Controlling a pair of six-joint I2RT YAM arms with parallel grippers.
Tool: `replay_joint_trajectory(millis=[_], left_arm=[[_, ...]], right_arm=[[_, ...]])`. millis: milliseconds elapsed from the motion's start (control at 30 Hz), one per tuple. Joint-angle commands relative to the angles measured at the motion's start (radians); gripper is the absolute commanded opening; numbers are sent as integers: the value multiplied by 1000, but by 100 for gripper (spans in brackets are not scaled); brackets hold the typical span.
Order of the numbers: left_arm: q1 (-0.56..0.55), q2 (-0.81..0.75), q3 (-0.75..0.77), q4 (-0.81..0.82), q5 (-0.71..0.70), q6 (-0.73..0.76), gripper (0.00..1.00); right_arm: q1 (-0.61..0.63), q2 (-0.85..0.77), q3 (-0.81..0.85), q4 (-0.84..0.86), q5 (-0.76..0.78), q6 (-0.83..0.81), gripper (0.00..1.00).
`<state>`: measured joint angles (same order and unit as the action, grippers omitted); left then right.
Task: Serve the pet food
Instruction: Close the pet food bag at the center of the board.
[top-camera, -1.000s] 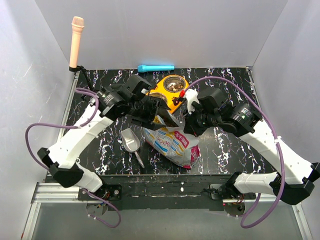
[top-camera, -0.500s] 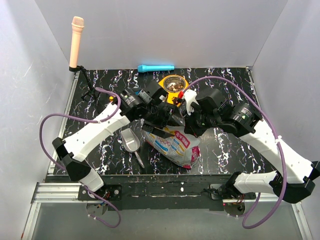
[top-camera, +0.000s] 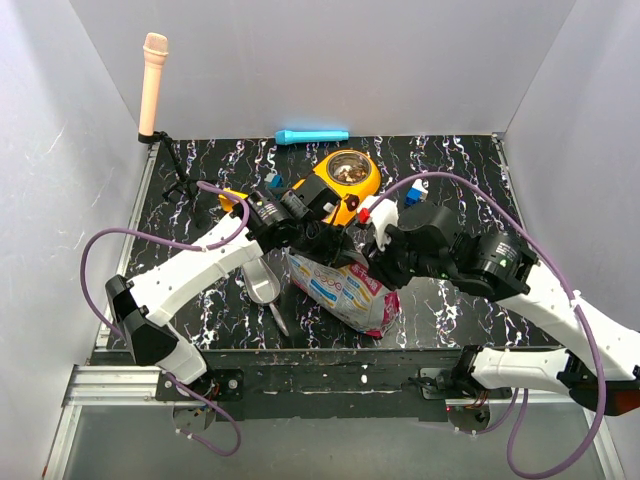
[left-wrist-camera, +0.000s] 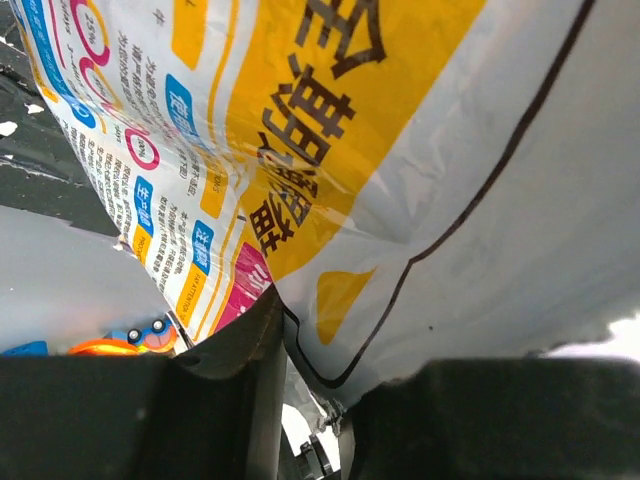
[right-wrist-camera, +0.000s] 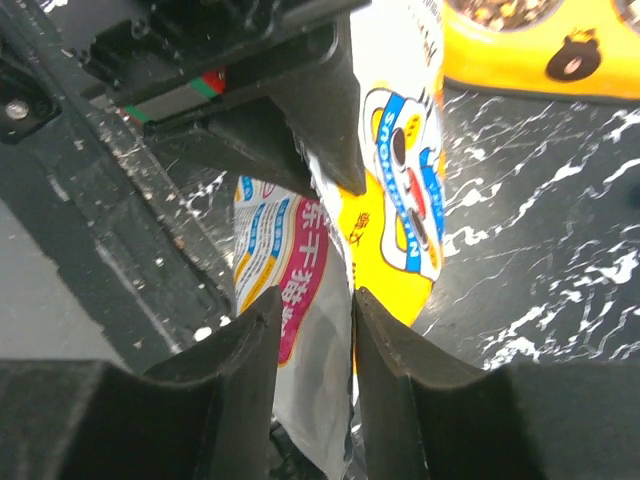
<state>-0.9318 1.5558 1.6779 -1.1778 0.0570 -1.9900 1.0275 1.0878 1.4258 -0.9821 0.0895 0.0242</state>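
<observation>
Brown kibble (top-camera: 350, 172) beyond jaws straddling bag (top-camera: 345, 290)

Brown kibble (top-camera: 348, 171), yellow bowl (top-camera: 350, 206), white-yellow-pink bag (top-camera: 345, 290), black white-veined tabletop (top-camera: 455, 170).

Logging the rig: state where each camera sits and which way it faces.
Top external: above, behind, looking down on table; left arm, right arm show.
Left wrist: on left gripper, facing the bag; own fingers show.
Right wrist: on right gripper, facing bag and yellow bowl; own fingers show.
Shared: all see the bag.
</observation>
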Motion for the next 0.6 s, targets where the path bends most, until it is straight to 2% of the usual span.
replay_joint_trajectory(millis=[0, 100, 267, 333, 500, 533, 567], left_arm=[[8, -57, 45, 13, -89, -47, 15], [8, -65, 31, 27, -100, -46, 1], [10, -82, 31, -3, -132, -40, 0], [10, -65, 58, -38, -125, -46, 0], [27, 44, 239, -218, -72, -58, 0], [31, 65, 279, -241, -69, -47, 0], [36, 88, 325, -271, -68, -40, 0]], right_arm=[[43, -9, -34, 175, 182, -85, 43], [49, 18, -47, 221, 206, -150, 43], [52, 23, -114, 305, 282, -230, 42], [52, 3, -158, 351, 236, -268, 42], [66, -42, -234, 434, 133, -363, 45], [68, -40, -241, 450, 136, -378, 43], [66, -37, -249, 463, 142, -394, 37]])
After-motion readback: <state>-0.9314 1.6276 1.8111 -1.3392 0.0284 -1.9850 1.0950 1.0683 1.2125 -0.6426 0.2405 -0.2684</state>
